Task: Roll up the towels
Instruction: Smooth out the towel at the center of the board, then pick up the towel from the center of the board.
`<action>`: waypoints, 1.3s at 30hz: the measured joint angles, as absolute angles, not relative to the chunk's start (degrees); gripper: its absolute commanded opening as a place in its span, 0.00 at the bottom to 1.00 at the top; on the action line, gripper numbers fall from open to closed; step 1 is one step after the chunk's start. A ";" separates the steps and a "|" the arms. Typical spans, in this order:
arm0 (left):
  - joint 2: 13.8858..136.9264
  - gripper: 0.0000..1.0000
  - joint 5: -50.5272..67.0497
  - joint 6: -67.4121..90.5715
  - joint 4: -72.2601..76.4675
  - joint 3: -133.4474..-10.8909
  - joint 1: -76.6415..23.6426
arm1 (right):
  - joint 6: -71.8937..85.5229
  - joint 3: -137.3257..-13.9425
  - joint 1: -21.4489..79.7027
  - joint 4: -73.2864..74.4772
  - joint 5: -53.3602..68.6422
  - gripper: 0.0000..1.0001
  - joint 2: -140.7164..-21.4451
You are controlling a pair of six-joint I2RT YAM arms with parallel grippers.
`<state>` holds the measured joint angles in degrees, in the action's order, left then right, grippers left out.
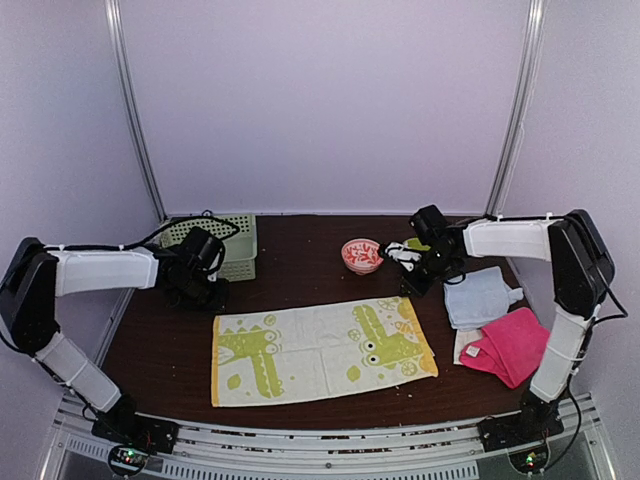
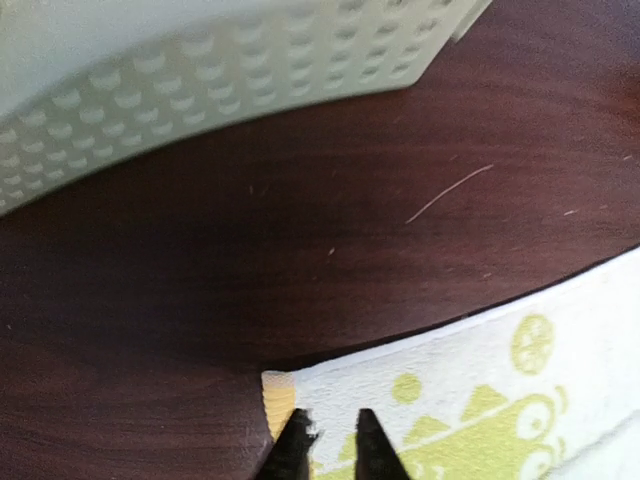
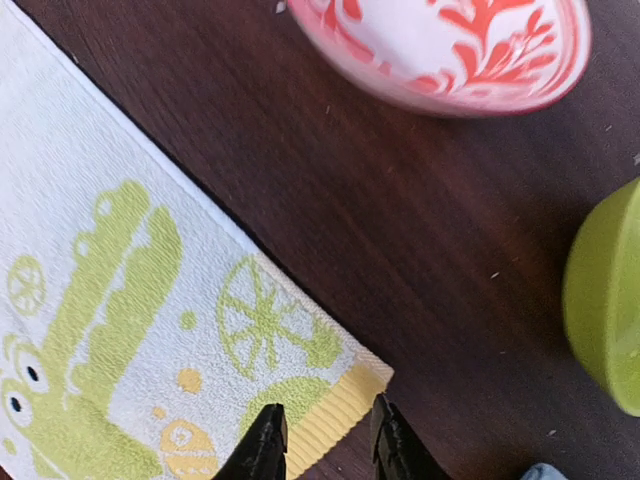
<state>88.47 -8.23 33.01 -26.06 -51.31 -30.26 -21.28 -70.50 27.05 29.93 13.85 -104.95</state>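
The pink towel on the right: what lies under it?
A cream towel sticks out from under the left edge of the pink towel. The rest of it is covered, so its full shape cannot be seen.

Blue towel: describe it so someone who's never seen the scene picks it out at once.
On the dark wooden table, look right of the big yellow crocodile towel spread flat. The light blue towel lies folded there, just behind the pink towel. It is the only pale blue cloth.
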 measured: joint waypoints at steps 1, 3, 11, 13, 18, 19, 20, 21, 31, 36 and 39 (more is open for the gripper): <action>86.41 0.48 -7.97 32.77 -26.09 -51.88 -30.26 | -21.26 -71.50 26.83 30.44 14.39 0.30 -103.85; 82.96 0.61 -7.68 31.40 -26.17 -53.15 -30.26 | -21.21 -73.58 26.22 30.72 15.38 0.32 -102.08; 80.18 0.76 -9.04 28.80 -27.14 -56.62 -30.20 | -19.97 -76.88 22.17 30.98 19.07 0.46 -100.47; 81.67 0.68 -9.08 28.25 -27.57 -56.60 -30.20 | -19.64 -76.88 21.54 31.66 19.81 0.47 -101.30; 85.95 0.59 -9.10 25.78 -27.90 -56.36 -29.52 | -19.27 -76.88 20.95 32.86 21.02 0.45 -104.42; 86.46 0.59 -9.04 25.34 -27.83 -56.14 -29.23 | -19.11 -76.88 20.95 32.99 21.02 0.44 -105.25; 86.96 0.60 -8.95 24.88 -27.59 -55.72 -28.91 | -19.05 -76.88 20.93 33.15 20.99 0.43 -106.00; 87.33 0.60 -8.91 24.69 -27.46 -55.44 -28.67 | -18.98 -76.88 20.88 33.32 20.95 0.42 -106.78; 89.62 0.61 -7.86 24.32 -25.45 -52.82 -28.32 | -17.82 -76.90 20.86 35.68 20.10 0.39 -113.67; 90.13 0.61 -7.94 24.25 -25.30 -52.82 -28.32 | -17.78 -77.10 20.86 35.97 20.47 0.37 -114.04; 90.21 0.61 -7.94 24.18 -25.26 -52.80 -28.29 | -17.63 -77.76 20.86 36.40 20.60 0.34 -114.52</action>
